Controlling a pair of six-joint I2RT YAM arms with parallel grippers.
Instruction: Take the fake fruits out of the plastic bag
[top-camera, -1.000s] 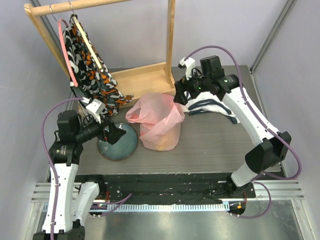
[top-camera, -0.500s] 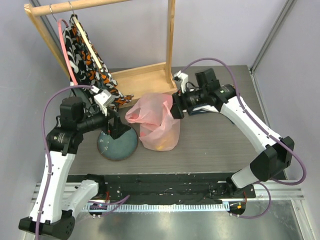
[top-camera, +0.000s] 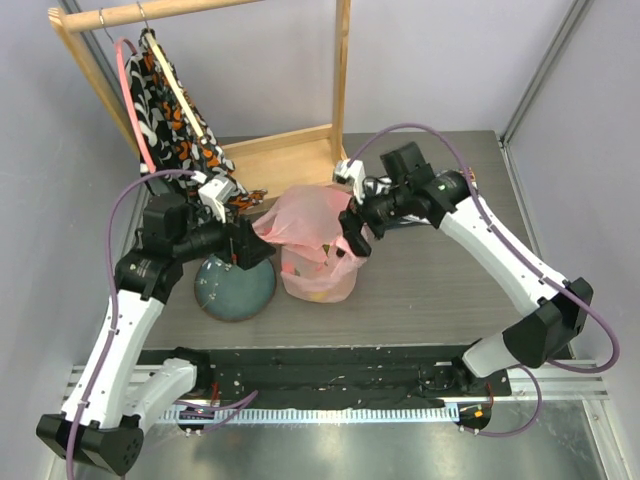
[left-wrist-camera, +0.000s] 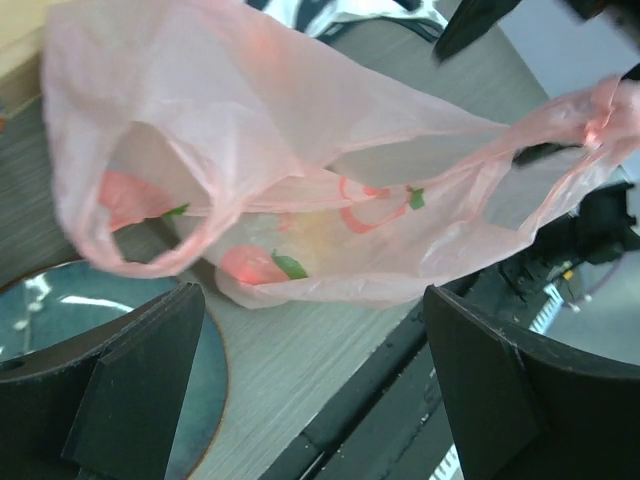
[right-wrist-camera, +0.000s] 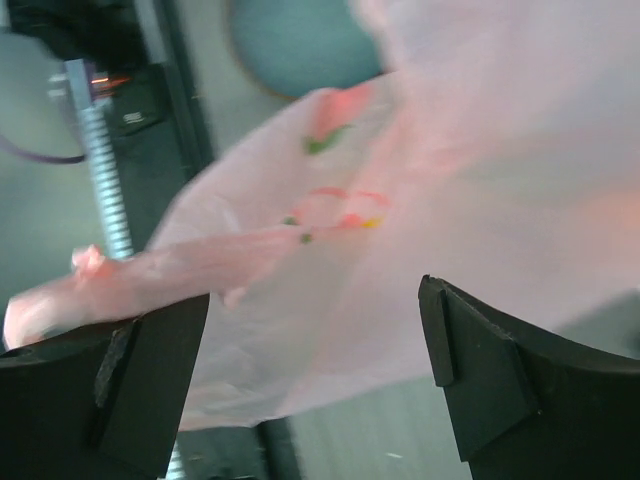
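Note:
The translucent pink plastic bag (top-camera: 312, 240) stands crumpled in the middle of the table, its loop handles slack on top. The fake fruits lie inside it; red pieces, green leaves and a dim yellow-orange glow (top-camera: 322, 290) show in the bag. My left gripper (top-camera: 254, 252) hovers open at the bag's left side, over the plate, and in the left wrist view (left-wrist-camera: 315, 400) the bag (left-wrist-camera: 300, 150) hangs ahead of its fingers. My right gripper (top-camera: 352, 243) is open against the bag's right side, with pink film (right-wrist-camera: 330, 280) spread between and beyond its fingers (right-wrist-camera: 480, 370).
A teal plate (top-camera: 232, 292) sits left of the bag, under the left wrist. A wooden clothes rack (top-camera: 290, 155) with a patterned garment (top-camera: 180, 140) stands at the back left. White-and-navy cloth (top-camera: 374, 186) peeks out behind the right arm. The black front rail (left-wrist-camera: 400, 360) borders the table's near edge.
Both arms closed in on the bag. The left gripper shifted slightly right, still over the plate, next to the bag's left side. The right gripper came forward and down onto its right side.

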